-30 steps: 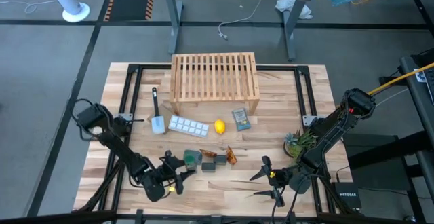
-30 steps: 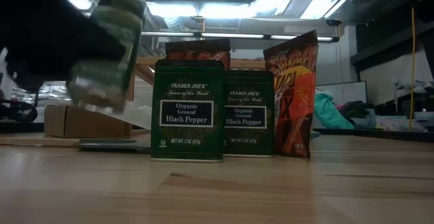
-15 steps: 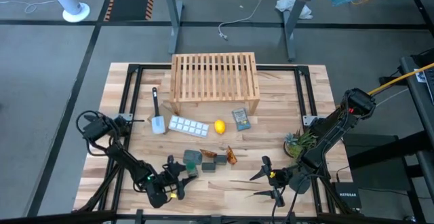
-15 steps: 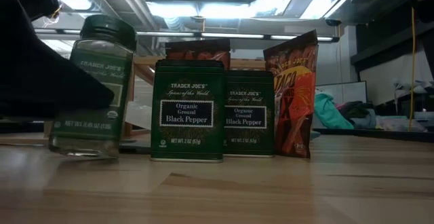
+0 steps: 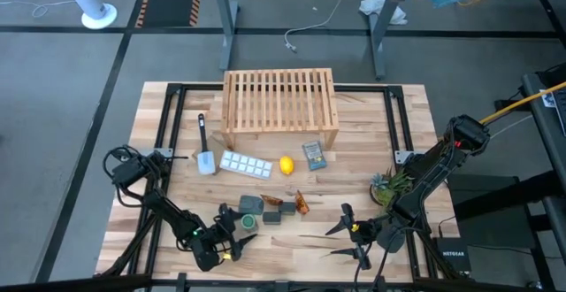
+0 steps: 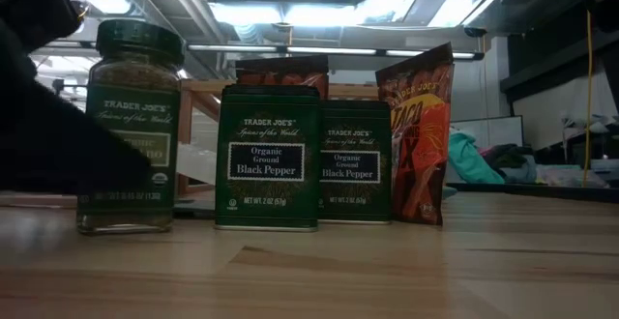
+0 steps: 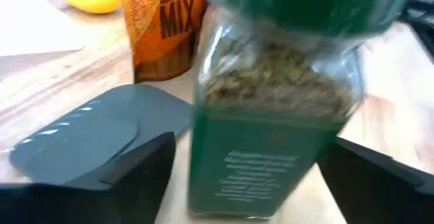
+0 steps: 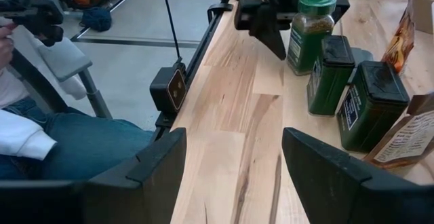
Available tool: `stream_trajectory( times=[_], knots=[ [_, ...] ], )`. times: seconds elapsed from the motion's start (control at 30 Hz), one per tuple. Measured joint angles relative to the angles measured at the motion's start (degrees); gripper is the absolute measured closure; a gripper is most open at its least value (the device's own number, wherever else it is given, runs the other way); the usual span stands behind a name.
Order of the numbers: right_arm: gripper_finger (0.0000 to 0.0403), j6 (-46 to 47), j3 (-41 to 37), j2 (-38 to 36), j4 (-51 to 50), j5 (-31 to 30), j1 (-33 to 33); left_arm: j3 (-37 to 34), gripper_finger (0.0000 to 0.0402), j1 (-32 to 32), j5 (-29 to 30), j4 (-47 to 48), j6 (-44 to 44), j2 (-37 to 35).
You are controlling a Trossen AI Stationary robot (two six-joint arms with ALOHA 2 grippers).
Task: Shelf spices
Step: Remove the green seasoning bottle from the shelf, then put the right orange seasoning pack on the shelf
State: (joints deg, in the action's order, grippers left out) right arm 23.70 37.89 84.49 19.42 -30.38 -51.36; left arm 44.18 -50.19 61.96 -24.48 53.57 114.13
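1. The green-lidded spice jar point(image 6: 129, 126) stands upright on the desk point(image 5: 389, 124) near its front edge, just beside the two black pepper tins point(image 6: 268, 158); two orange-brown seasoning packets point(image 6: 420, 130) stand close behind and beside the tins; the wooden shelf point(image 5: 279, 102) sits well apart at the far side, with none of these spices on it yet.
2. Risk, as I judge it: the jar is tall and narrow, so a finger catching its side on the way out could tip it into the neighbouring tin; a fresh grip taken near the lid could let it swing or slip during the carry to the shelf.
3. The left end effector point(image 7: 251, 183) straddles the jar, its fingers spread to either side with visible gaps; it looks released, not grasping.
4. The right end effector point(image 8: 234, 166) hovers over bare desk near the front edge, fingers wide apart, holding nothing.
5. A lemon point(image 5: 286, 165) and a pale ice-cube tray point(image 5: 245, 164) lie between the spices and the shelf; a low carry could clip them.
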Motion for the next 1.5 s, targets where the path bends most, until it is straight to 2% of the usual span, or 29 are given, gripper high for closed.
stream_trajectory(
  times=[0.17,0.47,0.9,1.07,1.27,1.5],
  knots=[
    [0.0152,0.01,-0.01,0.0,-0.01,-0.02,-0.01,-0.08,0.0032,-0.07,0.38,-0.66,-1.08,0.13],
    [0.0152,0.0,-0.02,0.0,-0.02,-0.01,0.01,-0.08,0.0034,-0.09,1.07,-2.2,-6.98,-1.4],
    [0.0152,0.01,-0.01,0.0,-0.01,-0.01,0.01,-0.06,0.0034,-0.13,2.27,-0.01,-26.54,-13.32],
    [0.0152,0.0,-0.01,0.0,0.0,-0.01,0.0,-0.06,0.0034,-0.75,4.64,5.15,-34.41,-21.19],
    [0.0152,0.02,-0.02,0.0,-0.02,-0.01,0.0,-0.06,0.0034,-1.06,5.96,8.71,-50.46,-35.5],
    [0.0152,0.01,0.0,0.0,-0.03,-0.01,-0.01,-0.06,0.0034,-4.4,14.58,9.97,-71.38,-55.93]
  ],
)
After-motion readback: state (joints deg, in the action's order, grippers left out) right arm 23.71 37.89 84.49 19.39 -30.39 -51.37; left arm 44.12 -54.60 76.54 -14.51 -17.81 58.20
